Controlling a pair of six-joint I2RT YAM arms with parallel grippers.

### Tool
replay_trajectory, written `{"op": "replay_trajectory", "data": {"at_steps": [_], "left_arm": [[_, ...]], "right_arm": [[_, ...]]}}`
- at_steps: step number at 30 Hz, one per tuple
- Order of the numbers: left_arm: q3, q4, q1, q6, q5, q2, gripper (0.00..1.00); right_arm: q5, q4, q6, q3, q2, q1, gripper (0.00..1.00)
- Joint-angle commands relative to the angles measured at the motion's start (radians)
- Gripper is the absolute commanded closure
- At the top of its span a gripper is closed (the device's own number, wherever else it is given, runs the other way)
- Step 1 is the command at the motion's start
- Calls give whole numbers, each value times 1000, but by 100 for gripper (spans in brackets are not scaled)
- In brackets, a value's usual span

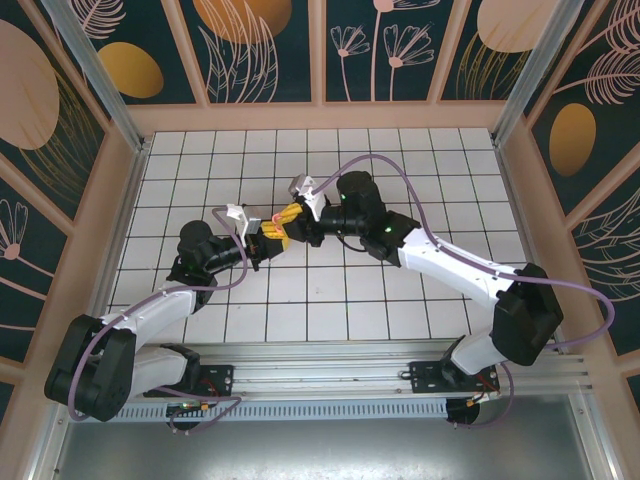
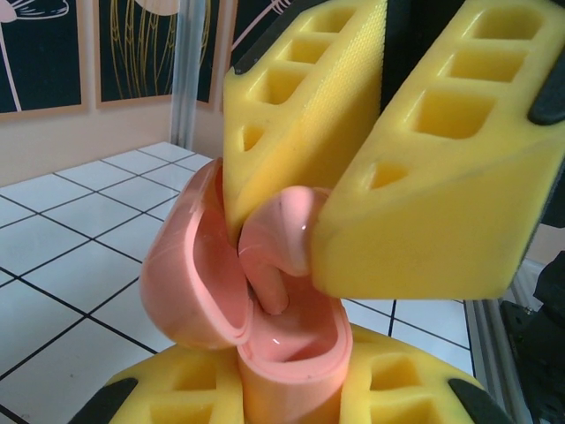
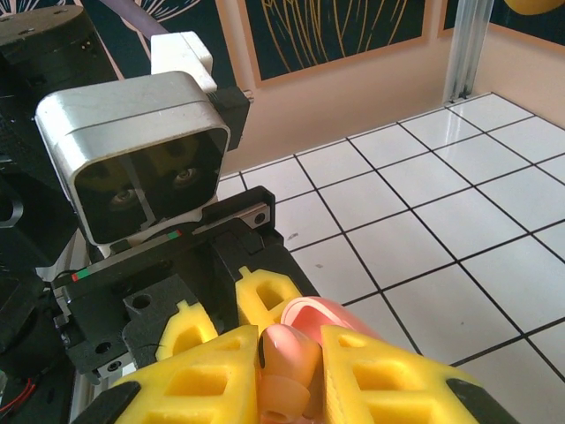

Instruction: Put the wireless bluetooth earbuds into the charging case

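Right now the left gripper (image 2: 291, 393), yellow foam pads at the bottom of the left wrist frame, is clamped on the small salmon-pink smooth plastic clamshell charging case (image 2: 199, 283). Lid hinged open to frame left, case held above the white tiled counter (image 2: 71, 256). Right gripper (image 2: 282, 225), upper right of frame, is pinched tight on a salmon-pink earbud (image 2: 269, 265), stem pointing down into the open case body. Top view: both grippers meet mid-frame.

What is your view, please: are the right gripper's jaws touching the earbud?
Touching. The left wrist view shows the jaws of the right gripper pressed against both sides of the pink earbud.
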Motion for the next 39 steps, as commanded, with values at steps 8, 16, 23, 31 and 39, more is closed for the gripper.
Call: {"op": "replay_trajectory", "data": {"at_steps": [8, 16, 23, 31, 39], "left_arm": [[15, 77, -7, 31, 62, -26, 92], [2, 78, -14, 93, 82, -36, 92], [7, 57, -31, 119, 83, -41, 91], [3, 46, -32, 124, 84, -57, 91], [-12, 44, -34, 154, 65, -59, 91]], "right_arm": [[-15, -90, -33, 44, 45, 0, 79], [-67, -130, -52, 64, 62, -25, 79], [-71, -175, -83, 76, 65, -40, 79], [-76, -218, -114, 84, 50, -49, 79], [-160, -130, -64, 61, 10, -52, 79]]}}
